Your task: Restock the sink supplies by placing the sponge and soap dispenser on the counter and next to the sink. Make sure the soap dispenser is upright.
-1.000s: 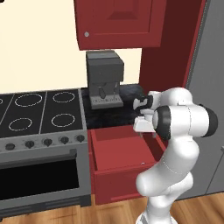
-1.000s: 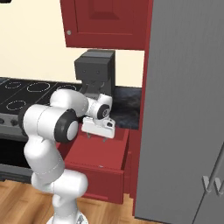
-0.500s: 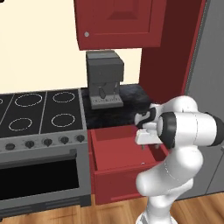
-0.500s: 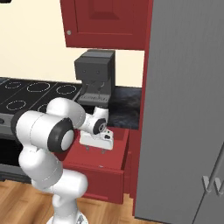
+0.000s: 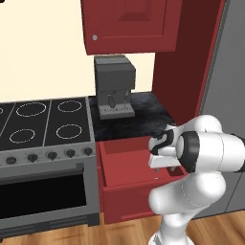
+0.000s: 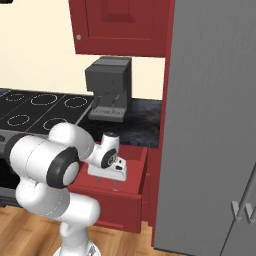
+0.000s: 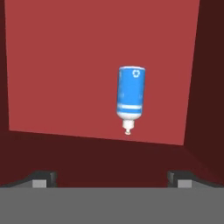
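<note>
The soap dispenser (image 7: pixel 130 98) looks like smooth blue plastic with a faint sheen and a pale nozzle, lying on the flat, matt red floor of the drawer (image 7: pixel 65 65), which may be painted wood, though the render gives no grain. The counter (image 5: pixel 143 115) is black speckled stone with a slight polish, and the coffee machine (image 5: pixel 115 86) on it appears matt grey metal. The floor (image 5: pixel 72 234) shows warm wood planks, while the stove top (image 5: pixel 43 122) is smooth and black.

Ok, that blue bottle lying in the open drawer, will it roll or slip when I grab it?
The blue bottle lies on its side on the drawer floor; being round, it probably rolls if nudged. Its smooth body looks slippery, so grip across the middle. The gripper hangs open above.
</note>
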You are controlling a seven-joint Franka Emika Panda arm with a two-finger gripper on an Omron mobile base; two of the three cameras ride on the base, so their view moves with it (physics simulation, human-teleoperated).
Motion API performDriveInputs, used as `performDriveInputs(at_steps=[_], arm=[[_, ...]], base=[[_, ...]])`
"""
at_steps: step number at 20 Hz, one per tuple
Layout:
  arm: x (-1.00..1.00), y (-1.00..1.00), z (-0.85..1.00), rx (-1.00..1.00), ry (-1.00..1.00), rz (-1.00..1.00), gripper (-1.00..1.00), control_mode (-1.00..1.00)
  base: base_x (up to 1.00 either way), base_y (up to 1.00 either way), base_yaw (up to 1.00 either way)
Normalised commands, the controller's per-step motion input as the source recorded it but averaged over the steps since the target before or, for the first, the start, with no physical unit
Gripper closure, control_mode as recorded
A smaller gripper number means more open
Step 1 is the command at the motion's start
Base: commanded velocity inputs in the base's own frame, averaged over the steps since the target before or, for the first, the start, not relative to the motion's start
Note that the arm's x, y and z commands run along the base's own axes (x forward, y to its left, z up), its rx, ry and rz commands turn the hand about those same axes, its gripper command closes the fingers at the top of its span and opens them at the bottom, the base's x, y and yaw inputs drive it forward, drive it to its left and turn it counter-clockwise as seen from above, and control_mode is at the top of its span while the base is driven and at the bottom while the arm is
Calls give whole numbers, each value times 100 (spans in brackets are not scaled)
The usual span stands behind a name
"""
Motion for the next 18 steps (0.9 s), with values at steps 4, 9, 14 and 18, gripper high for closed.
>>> performDriveInputs(at_steps=[4, 9, 14, 18], arm=[[4, 0, -21, 0, 0, 0, -100, -100], [18, -2, -13, 0, 0, -1, -100, -100], [28, 0, -8, 0, 0, -3, -100, -100], [21, -7, -21, 0, 0, -3, -100, -100]], base=[[0, 0, 0], [0, 0, 0], [0, 0, 0], [0, 0, 0]])
